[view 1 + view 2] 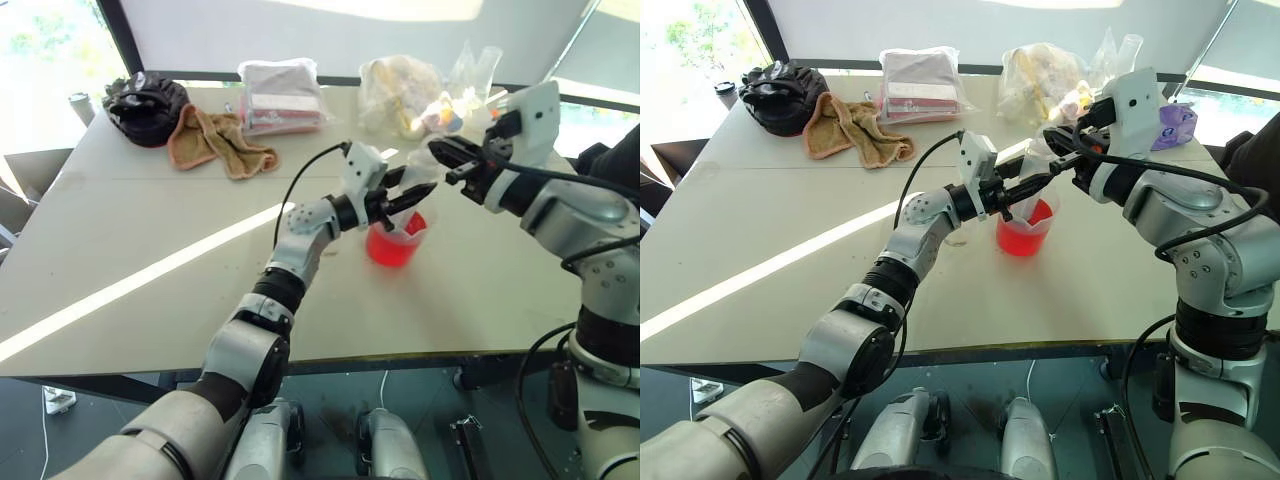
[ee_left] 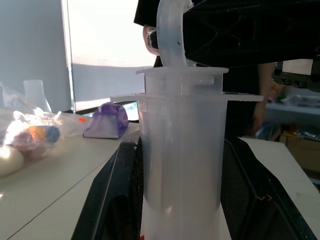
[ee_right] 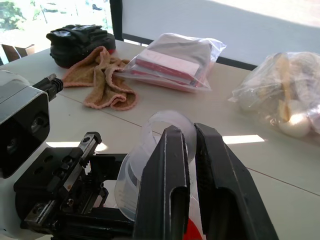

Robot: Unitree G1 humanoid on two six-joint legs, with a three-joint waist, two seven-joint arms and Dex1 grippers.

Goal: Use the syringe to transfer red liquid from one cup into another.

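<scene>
Pinching the syringe (image 2: 180,165) barrel, the left hand (image 1: 400,203) holds it upright over the spouted cup (image 1: 396,240) of red liquid (image 1: 392,250), mid-surface (image 1: 150,220). Right hand (image 3: 192,165) has its fingers pressed together on the plunger's ring. Farther back left lie a tan towel (image 1: 215,140) and a black bag (image 1: 145,105).
</scene>
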